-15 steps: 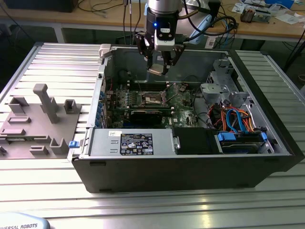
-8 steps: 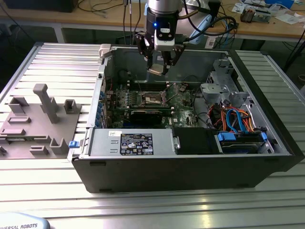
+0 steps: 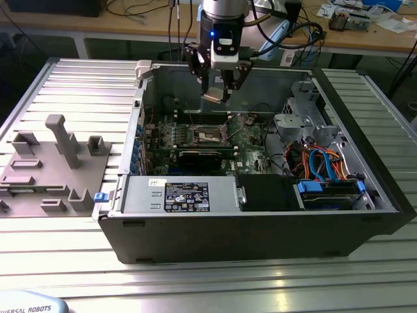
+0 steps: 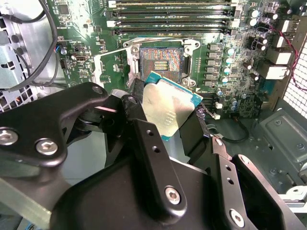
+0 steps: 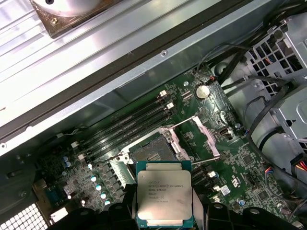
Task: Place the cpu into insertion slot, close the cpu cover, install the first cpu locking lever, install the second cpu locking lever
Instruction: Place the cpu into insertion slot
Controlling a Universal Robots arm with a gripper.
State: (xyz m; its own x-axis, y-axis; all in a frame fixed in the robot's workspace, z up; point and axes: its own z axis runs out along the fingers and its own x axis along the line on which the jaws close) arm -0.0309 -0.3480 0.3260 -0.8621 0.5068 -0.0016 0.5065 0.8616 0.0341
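A ribbed metal surface [image 3: 195, 280] is carrying the open computer case [image 3: 260, 228] that is housing the insertion slot [image 5: 152, 153], and a cluttered wooden bench [image 3: 130, 26] is standing well beyond that slot in the exterior view. In the second wrist view the claw's black body is hiding the cpu's lower edge. The claw [image 3: 217, 95] is pinching the cpu [image 5: 164, 199] by opposite edges, holding it in the air above the slot, clear of it, while the cpu cover [image 5: 206, 136] is standing swung open just beside the slot.
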